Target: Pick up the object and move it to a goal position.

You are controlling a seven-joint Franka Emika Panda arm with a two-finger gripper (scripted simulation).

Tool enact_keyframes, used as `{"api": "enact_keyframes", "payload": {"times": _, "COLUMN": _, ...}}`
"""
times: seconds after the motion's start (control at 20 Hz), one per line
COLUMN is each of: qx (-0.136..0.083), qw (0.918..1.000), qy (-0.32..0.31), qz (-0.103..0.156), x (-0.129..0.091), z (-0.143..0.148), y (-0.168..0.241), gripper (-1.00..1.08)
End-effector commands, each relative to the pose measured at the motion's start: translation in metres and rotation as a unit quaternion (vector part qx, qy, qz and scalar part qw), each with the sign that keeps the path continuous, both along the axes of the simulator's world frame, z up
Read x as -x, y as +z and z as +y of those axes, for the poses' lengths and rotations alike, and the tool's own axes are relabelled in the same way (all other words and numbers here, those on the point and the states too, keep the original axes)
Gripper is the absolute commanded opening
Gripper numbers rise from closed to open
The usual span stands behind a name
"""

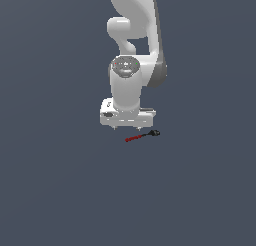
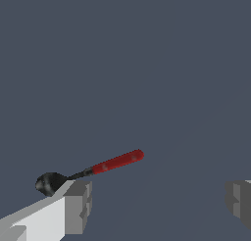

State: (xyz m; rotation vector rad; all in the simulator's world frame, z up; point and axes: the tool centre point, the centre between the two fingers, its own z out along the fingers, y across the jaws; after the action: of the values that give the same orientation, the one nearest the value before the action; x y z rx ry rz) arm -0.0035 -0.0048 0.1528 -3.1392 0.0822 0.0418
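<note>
Gripper (image 2: 157,203) with fingers (image 2: 78,205) spread wide, holding nothing, rod-like tool (image 1: 142,136) just below it on the grey surface (image 1: 50,190), lying flat, red handle toward the exterior view's left, black head toward its right

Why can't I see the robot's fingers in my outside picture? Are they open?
Observer: Yes. The wrist view shows the gripper open, its fingers far apart with nothing held.
Operator: Where's the little red tool then?
Observer: The tool is not gripped. Its black head peeks out from behind one finger.
Operator: What does the head look like?
Observer: Rounded, like a small scoop. The red handle points toward the gap between the fingers.
</note>
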Motion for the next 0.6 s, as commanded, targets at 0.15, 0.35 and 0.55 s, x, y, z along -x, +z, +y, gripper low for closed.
{"api": "enact_keyframes", "payload": {"times": 0.15, "qx": -0.001, "qw": 0.9989, "qy": -0.047, "qz": 0.000, "x": 0.002, "z": 0.009, "y": -0.008, "gripper": 1.00}}
{"api": "enact_keyframes", "payload": {"times": 0.35, "qx": -0.001, "qw": 0.9957, "qy": -0.093, "qz": 0.000, "x": 0.005, "z": 0.018, "y": -0.017, "gripper": 1.00}}
{"api": "enact_keyframes", "payload": {"times": 0.55, "qx": -0.001, "qw": 0.9898, "qy": -0.143, "qz": 0.000, "x": 0.008, "z": 0.026, "y": -0.025, "gripper": 1.00}}
